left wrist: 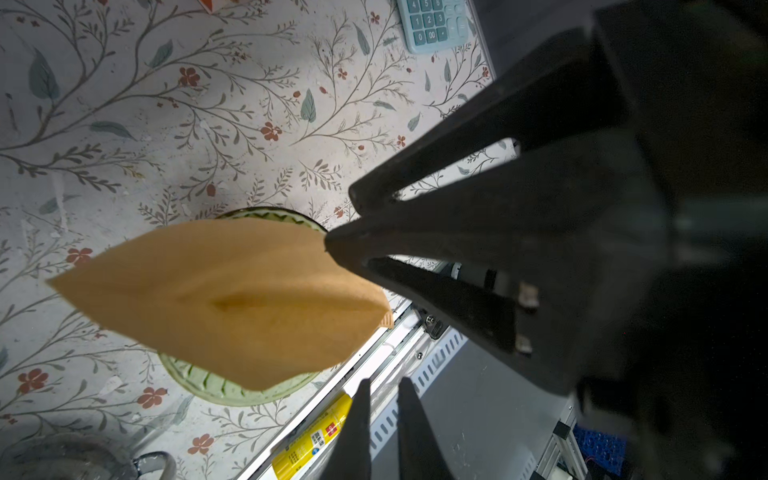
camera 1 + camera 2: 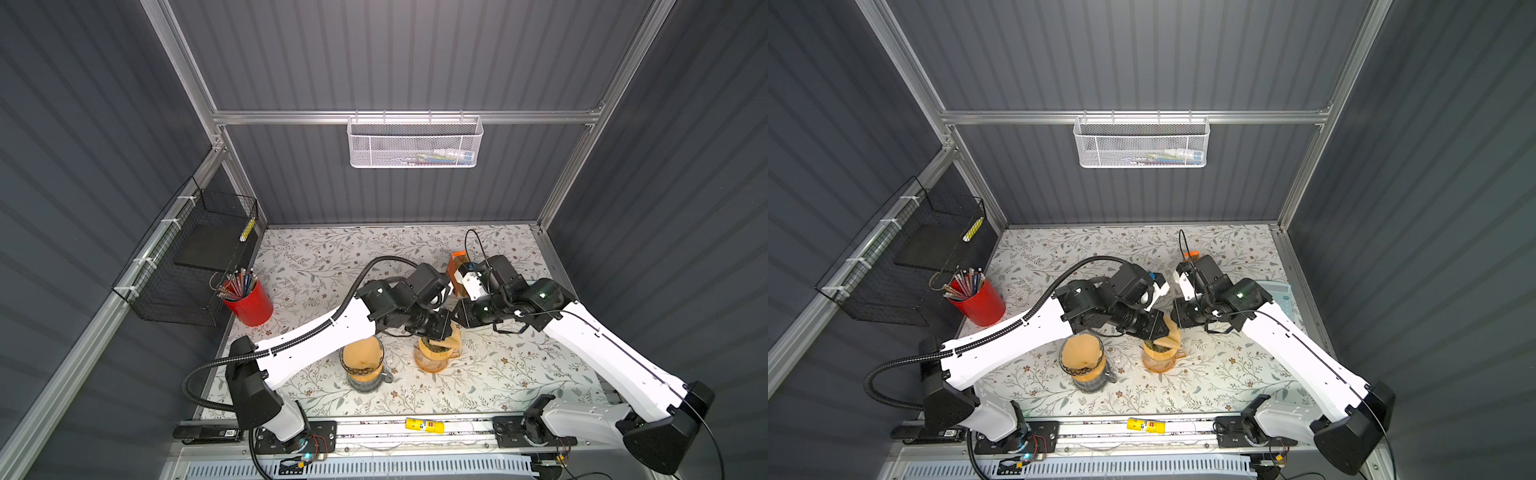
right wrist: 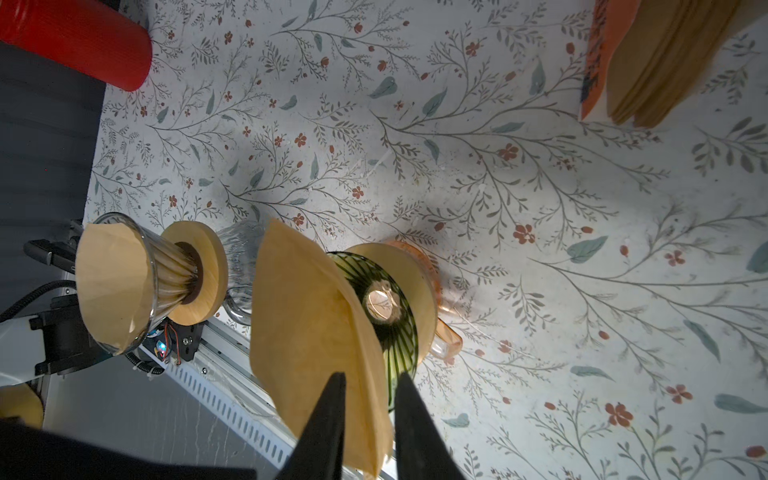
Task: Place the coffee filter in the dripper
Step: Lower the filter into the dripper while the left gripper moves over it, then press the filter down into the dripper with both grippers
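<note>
The brown paper coffee filter (image 3: pixel 303 316) hangs tilted, partly spread, just above and against the green ribbed dripper (image 3: pixel 401 345). That dripper sits on a wooden collar over an orange glass carafe (image 2: pixel 432 363). My right gripper (image 3: pixel 370 376) is closing on the filter's near edge. In both top views the filter (image 2: pixel 452 340) (image 2: pixel 1172 337) shows between the two wrists. In the left wrist view the filter (image 1: pixel 232 299) covers most of the dripper's rim (image 1: pixel 232 392). My left gripper (image 1: pixel 384 380) is slightly open and holds nothing, close beside the filter.
A second clear dripper lined with a filter (image 2: pixel 361 359) stands on a glass carafe to the left. An orange box of stacked filters (image 3: pixel 665 58) sits behind. A red pencil cup (image 2: pixel 249 301), a pale blue calculator (image 2: pixel 1277 291) and a yellow tube (image 2: pixel 424 424) are around.
</note>
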Controlling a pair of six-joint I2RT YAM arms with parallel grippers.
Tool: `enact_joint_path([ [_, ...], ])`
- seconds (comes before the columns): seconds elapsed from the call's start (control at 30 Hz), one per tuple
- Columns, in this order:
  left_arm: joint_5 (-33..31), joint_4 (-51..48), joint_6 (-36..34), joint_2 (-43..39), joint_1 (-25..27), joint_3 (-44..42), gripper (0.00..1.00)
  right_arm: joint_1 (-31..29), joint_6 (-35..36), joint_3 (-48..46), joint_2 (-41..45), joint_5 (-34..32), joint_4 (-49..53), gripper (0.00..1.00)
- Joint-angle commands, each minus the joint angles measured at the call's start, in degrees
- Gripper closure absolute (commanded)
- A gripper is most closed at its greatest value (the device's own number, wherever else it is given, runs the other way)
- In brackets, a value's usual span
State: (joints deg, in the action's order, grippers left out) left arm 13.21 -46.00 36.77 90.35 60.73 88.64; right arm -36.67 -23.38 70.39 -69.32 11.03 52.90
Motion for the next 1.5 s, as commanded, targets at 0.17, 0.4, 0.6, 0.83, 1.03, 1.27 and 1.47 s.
enact_joint_path([
  [0.17,-2.84,-0.94,1.84,-2.32,-0.08,-2.23,0.85,0.28,1.36,-1.03,-1.81,2.40,-2.40,0.79],
  [0.4,-4.16,-1.29,1.26,-2.08,-0.08,-3.16,0.86,0.19,0.99,-1.52,-3.25,3.31,-3.12,0.80],
  [0.6,-4.60,-1.46,1.33,-2.54,-0.02,-4.58,0.86,0.08,0.56,-2.10,-4.15,3.91,-3.40,0.81],
  [0.83,-5.10,-1.63,1.42,-2.70,-0.08,-5.74,0.87,-0.35,0.29,-2.59,-4.33,3.66,-3.08,0.82],
  [1.03,-4.58,-1.89,1.39,-3.08,-0.08,-1.19,0.86,-0.78,-0.24,-2.21,-3.69,3.05,-2.63,0.82],
  [1.27,-3.74,-1.01,0.11,-0.46,-0.08,2.30,0.85,-0.79,-0.30,-1.93,-3.62,2.69,-3.14,0.82],
  [1.47,-4.02,-2.33,-0.06,1.00,-0.08,-0.05,0.87,-0.79,-0.26,-2.02,-3.72,1.20,-2.65,0.82],
])
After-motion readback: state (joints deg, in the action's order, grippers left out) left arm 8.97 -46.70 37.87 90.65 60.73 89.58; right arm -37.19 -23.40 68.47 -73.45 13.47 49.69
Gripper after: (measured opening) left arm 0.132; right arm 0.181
